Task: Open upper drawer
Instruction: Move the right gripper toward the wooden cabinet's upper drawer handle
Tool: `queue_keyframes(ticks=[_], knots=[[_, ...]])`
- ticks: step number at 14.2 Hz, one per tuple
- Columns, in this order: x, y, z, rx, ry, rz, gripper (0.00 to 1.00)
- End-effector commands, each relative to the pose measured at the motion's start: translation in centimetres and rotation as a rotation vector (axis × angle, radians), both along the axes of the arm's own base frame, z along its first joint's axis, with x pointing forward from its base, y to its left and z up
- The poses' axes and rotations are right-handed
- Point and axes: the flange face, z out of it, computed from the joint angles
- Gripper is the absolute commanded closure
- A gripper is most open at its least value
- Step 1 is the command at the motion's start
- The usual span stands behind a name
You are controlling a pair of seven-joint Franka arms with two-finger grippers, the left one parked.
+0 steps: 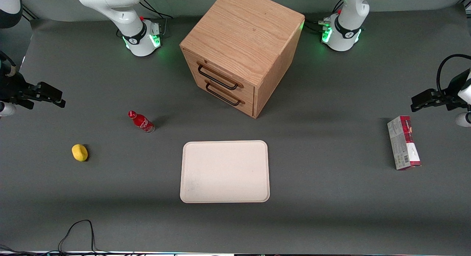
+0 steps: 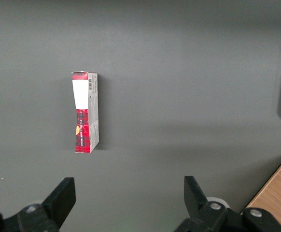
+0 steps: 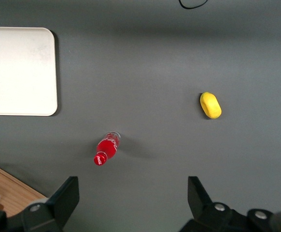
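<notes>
The wooden cabinet (image 1: 243, 39) stands at the middle of the table, its front turned toward the working arm's end. The upper drawer (image 1: 225, 73) is shut, flush with the cabinet front, and carries a dark bar handle (image 1: 217, 77). The matching lower drawer (image 1: 230, 92) sits just below it, also shut. My right gripper (image 1: 59, 98) hangs above the table at the working arm's end, well apart from the cabinet. It is open (image 3: 132, 188) with nothing between its fingers. A corner of the cabinet (image 3: 10, 191) shows in the right wrist view.
A red bottle (image 1: 141, 121) lies on the mat between my gripper and the cabinet. A yellow lemon-like object (image 1: 80, 152) lies nearer the front camera. A white tray (image 1: 224, 171) sits in front of the cabinet. A red-and-grey box (image 1: 403, 142) lies toward the parked arm's end.
</notes>
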Motion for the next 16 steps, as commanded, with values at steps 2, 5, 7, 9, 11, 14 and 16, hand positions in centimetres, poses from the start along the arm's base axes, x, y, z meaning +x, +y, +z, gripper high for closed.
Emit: queue_keyframes(ticks=[2, 5, 7, 9, 11, 14, 16], knots=[[0.1, -0.2, 0.3, -0.013, 0.000, 0.018, 0.00], [0.5, 0.9, 0.3, -0.005, -0.003, 0.043, 0.00], [1.4, 3.5, -0.3, 0.001, 0.003, 0.087, 0.00], [1.9, 9.0, 0.0, 0.006, -0.009, 0.182, 0.00], [1.7, 14.5, -0.6, 0.008, -0.003, 0.275, 0.00], [-0.5, 22.8, -1.5, 0.010, 0.014, 0.421, 0.00], [-2.4, 28.5, -2.7, 0.009, 0.028, 0.530, 0.00]])
